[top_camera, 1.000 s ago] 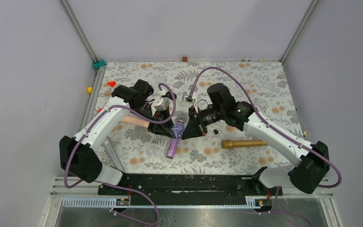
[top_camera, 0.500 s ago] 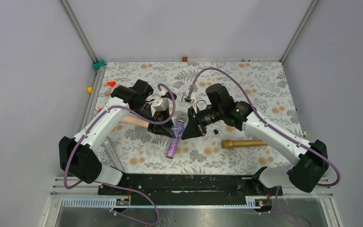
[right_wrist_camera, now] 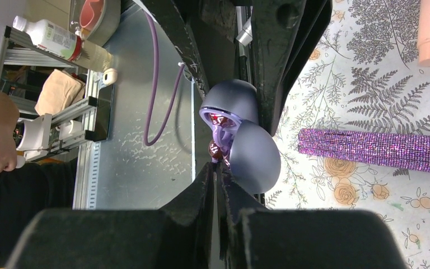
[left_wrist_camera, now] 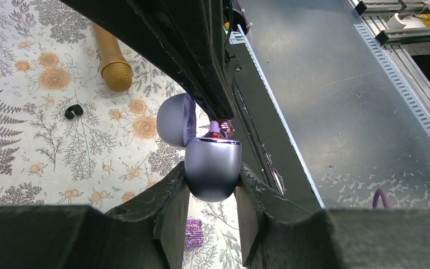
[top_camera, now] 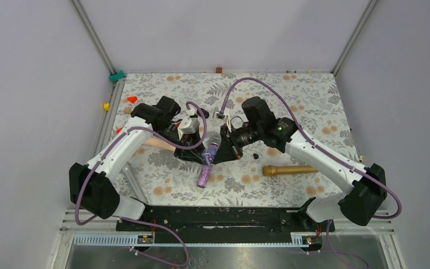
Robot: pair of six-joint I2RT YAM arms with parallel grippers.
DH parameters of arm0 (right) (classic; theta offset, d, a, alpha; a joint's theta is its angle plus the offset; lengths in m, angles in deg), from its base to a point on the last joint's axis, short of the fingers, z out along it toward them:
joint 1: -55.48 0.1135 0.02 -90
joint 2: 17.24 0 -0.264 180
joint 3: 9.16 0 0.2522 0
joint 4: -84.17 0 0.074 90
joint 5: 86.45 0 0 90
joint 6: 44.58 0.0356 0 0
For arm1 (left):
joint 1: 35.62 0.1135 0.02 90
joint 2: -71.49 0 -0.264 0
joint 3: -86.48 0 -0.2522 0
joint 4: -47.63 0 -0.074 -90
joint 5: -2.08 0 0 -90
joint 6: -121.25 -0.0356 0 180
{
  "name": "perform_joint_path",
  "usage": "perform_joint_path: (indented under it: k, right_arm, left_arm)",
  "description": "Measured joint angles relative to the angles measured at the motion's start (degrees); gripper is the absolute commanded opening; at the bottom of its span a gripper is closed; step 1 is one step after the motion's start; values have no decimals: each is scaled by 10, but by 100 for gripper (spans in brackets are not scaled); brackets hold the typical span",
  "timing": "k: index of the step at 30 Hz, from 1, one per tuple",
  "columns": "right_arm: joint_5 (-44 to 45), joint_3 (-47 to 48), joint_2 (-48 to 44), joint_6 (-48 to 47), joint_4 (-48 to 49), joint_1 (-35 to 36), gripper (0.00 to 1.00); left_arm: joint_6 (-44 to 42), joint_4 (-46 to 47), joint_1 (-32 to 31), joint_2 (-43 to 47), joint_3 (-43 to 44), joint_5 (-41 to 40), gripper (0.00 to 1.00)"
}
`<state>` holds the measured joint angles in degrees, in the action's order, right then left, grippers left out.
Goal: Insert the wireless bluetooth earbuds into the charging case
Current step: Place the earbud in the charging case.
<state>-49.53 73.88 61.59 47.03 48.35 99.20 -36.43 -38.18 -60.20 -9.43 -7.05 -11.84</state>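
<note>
On the left, a peach-pink stick (top_camera: 155,144) lies on the flowery table cloth (top_camera: 313,95), partly under the left arm. It is not part of this job.

The left gripper (left_wrist_camera: 213,182) has its jaws closed snug on the round, pale purple plastic charging case (left_wrist_camera: 213,162). It holds the case up off the table. I think this is so the case cannot roll or slide when something is pushed into it. The case's lid (left_wrist_camera: 174,120) stands open to one side, so the way in is free.

Down on the cloth near the case lies a sparkly purple microphone (top_camera: 204,175).

The right gripper (right_wrist_camera: 217,168) comes to the case from the other side. Its jaws are almost shut and pinch a tiny, dark, shiny earbud (right_wrist_camera: 215,149) at the very tips, because the earbud is so little. The earbud is right at the mouth of the case, between the lid and the cup. I think it is not down in its hole yet. A second dark bud (right_wrist_camera: 219,119) seems to sit inside the cup already.

Further right, a small black curled piece (top_camera: 256,155) lies alone on the cloth. I cannot tell what it is. Last comes a gold microphone (top_camera: 288,170), lying flat, well apart from the case.
</note>
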Motion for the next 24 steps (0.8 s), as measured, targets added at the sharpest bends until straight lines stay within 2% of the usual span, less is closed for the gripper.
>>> perform_joint_path:
  k: [24]
  right_arm:
    - [1,0,1,-2,0,1,9]
  left_arm:
    - [0,0,0,10,-1,-4,0]
